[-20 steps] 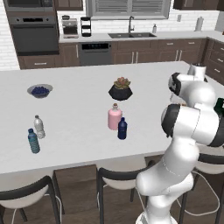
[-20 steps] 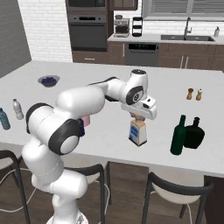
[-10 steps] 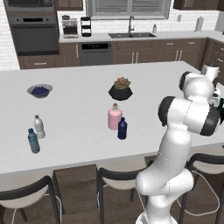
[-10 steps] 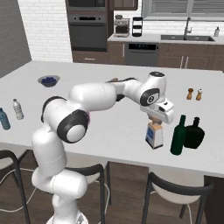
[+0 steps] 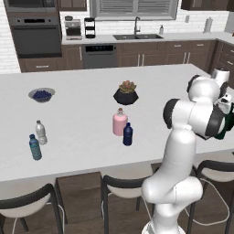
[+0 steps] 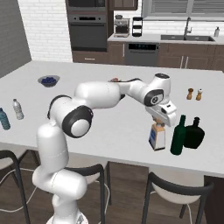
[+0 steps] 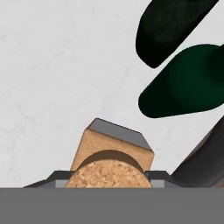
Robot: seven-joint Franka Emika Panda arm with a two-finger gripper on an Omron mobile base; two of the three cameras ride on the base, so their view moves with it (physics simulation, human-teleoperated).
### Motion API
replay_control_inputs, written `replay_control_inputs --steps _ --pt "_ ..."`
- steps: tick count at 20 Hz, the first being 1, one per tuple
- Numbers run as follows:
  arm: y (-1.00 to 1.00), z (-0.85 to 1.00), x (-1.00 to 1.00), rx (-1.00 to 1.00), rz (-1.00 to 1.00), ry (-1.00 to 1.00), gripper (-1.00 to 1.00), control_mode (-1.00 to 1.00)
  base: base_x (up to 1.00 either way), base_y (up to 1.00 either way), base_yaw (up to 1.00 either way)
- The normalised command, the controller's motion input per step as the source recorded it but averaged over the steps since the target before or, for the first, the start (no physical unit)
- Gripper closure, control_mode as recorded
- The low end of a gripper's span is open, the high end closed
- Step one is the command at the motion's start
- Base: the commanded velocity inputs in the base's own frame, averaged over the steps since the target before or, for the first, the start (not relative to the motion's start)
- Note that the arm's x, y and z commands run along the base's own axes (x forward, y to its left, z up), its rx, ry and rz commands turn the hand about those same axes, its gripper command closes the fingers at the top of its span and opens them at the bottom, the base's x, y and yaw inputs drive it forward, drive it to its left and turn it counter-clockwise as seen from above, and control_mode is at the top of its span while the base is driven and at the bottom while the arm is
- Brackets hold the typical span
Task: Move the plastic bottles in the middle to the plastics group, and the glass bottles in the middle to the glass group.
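Bowl: a small grey bowl (image 5: 41, 94) stands toward the far left of the bench (image 5: 82, 114); it holds a heap of dark blue round things, too small to name.
Pot: a black faceted pot (image 5: 126, 96) stands near the bench's middle, toward the far edge, with a reddish-green plant in it.
Pink bottle: squat, narrow-necked (image 5: 119, 123), upright in the middle of the bench, on the near side of the pot.
Navy bottle: small, dark-capped (image 5: 128, 135), upright, just beside the pink bottle on its near right side.
Water bottles: a clear one with a white cap (image 5: 41, 132) and a teal one (image 5: 34, 147) stand close together near the bench's near left edge.
Cork bottle: square, clear, blue-white label, tan cork (image 6: 157, 137); it is upright at the near right edge of the bench, just left of the green bottle. Whether its base touches the bench I cannot tell.
Green bottle: tall, dark, narrow neck (image 6: 178, 135), upright near the near right edge.
Black bottle: squat, dark (image 6: 194, 133), just right of the green one.
Shakers: two small ones (image 6: 194, 94) stand together toward the far right of the bench.
Arm: it rises from the base, bends at the elbow and stretches out right over the bench, the hand pointing down.
Claw: (image 6: 159, 124) clamped on the cork bottle's top; in the hand view the cork sits between the fingertips.
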Motion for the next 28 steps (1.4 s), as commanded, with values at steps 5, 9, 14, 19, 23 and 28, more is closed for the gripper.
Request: replay_control_inputs --steps 5,9,14,19,23,28 --pt "-0.05 -0.27 0.13 0.00 -0.09 -0.02 1.00 -1.00 0.00 0.00 0.00" --pt "-0.18 -0.20 0.11 0.00 -0.04 -0.09 1.00 -1.00 0.00 0.00 0.00" --pt "-0.35 -0.18 0.04 0.00 -0.06 -0.15 1.00 -1.00 0.00 0.00 0.00" --pt "-0.12 -0.22 -0.15 0.00 -0.06 -0.21 1.00 -1.00 0.00 0.00 0.00" --pt "0.34 -0.20 -0.33 -0.01 -0.06 -0.18 1.00 -1.00 0.00 0.00 0.00" --pt "0.52 -0.10 -0.15 -0.09 -0.03 -0.14 1.00 -1.00 0.00 0.00 0.00"
